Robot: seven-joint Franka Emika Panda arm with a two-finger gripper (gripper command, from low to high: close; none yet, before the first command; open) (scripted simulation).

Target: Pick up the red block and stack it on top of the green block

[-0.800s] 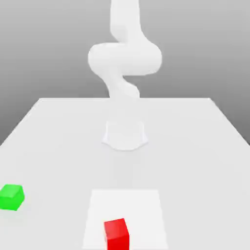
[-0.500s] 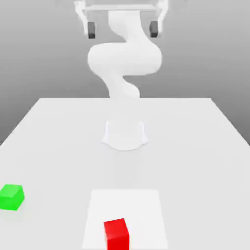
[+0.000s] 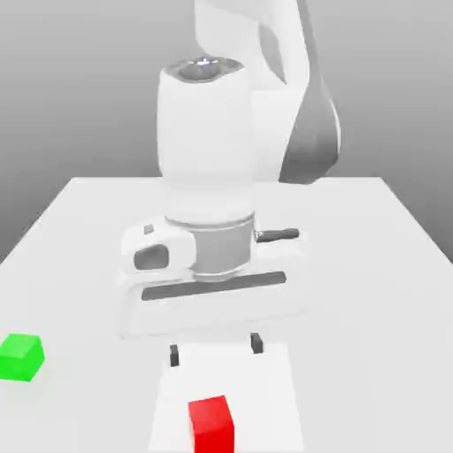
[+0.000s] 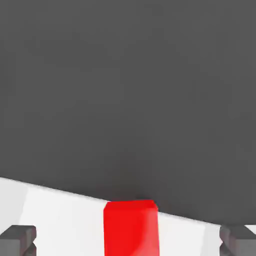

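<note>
The red block point(image 3: 211, 424) sits on a white square patch point(image 3: 265, 389) at the near edge of the table; the hand view shows the red block point(image 4: 131, 227) between the two dark fingertips point(image 4: 17, 239). My gripper point(image 3: 215, 348) hangs open well above the table, over the red block and apart from it, with nothing between its fingers. The green block point(image 3: 21, 357) rests on the table at the exterior view's left, well away from the gripper.
The white arm and hand body point(image 3: 212, 265) stand over the middle of the pale table point(image 3: 372, 265). The table's near edge lies just past the red block, and beyond it the hand view shows dark floor point(image 4: 128, 90).
The hand has dropped from high above the table down to a point still well above the red block. The fingers stay wide apart. Neither block has moved.
</note>
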